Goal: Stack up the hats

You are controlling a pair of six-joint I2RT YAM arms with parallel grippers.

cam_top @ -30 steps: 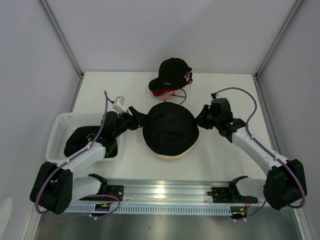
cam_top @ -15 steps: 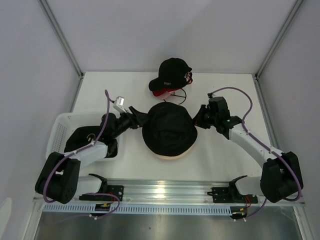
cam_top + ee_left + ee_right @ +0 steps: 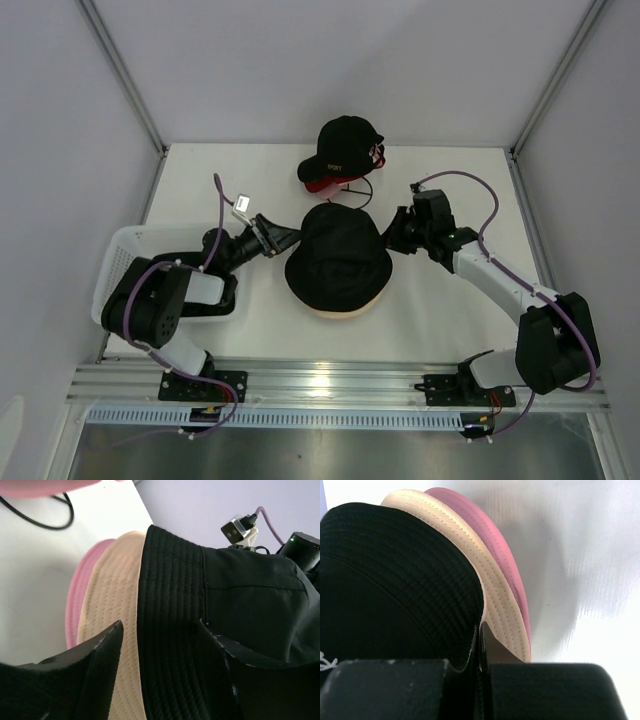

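The black bucket hat (image 3: 338, 258) lies on top of the beige hat (image 3: 340, 311) at the table's middle. In the wrist views the pink hat's brim (image 3: 506, 555) shows under the beige brim (image 3: 487, 570). My left gripper (image 3: 284, 237) is at the stack's left edge; its jaws stand open around the black brim (image 3: 170, 605), with the beige (image 3: 115, 605) and pink (image 3: 75, 605) brims beside it. My right gripper (image 3: 397, 234) is at the right edge, shut on the black hat's brim (image 3: 395, 570).
A black baseball cap (image 3: 340, 148) with a red under-visor sits behind the stack, with a thin black wire hoop (image 3: 358, 192) by it. A white basket (image 3: 118, 262) holding dark fabric stands at the left, beside my left arm.
My left arm has folded back over the basket while its gripper stays at the stack's left edge. My right gripper has shifted slightly to the left.
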